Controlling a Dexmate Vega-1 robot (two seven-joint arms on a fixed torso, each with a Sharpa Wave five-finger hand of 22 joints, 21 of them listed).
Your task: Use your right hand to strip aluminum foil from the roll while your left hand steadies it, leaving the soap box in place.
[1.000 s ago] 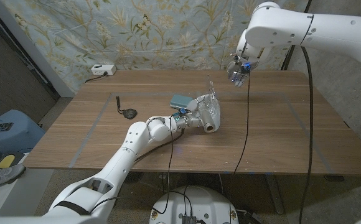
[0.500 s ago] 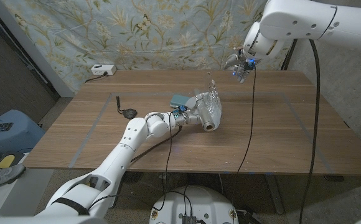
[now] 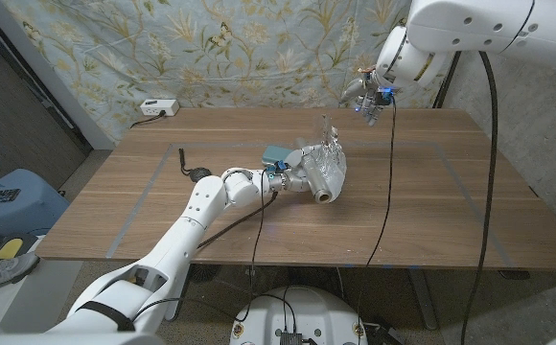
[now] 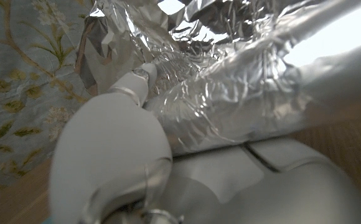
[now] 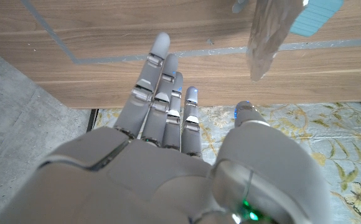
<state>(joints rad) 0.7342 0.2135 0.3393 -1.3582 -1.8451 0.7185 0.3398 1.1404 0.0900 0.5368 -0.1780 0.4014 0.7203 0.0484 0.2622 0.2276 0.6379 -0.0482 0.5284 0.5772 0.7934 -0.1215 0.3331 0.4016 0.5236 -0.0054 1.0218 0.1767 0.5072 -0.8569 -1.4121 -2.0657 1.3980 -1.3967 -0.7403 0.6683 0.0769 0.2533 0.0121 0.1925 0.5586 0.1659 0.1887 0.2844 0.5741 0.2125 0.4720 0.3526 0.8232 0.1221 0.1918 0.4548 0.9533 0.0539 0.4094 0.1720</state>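
My left hand (image 3: 302, 178) grips the foil roll (image 3: 322, 173) mid-counter beside the soap box (image 3: 275, 153), its long axis toward the near edge, while my right hand (image 3: 369, 96), fingers (image 5: 162, 65) open and empty, hovers over the far edge, well apart.

Head view: high, looking down over table (image 3: 431, 211). Left wrist view: pressed close against foil roll (image 4: 243, 93). Right wrist view: raised, faces table's far edge. All share the foil.
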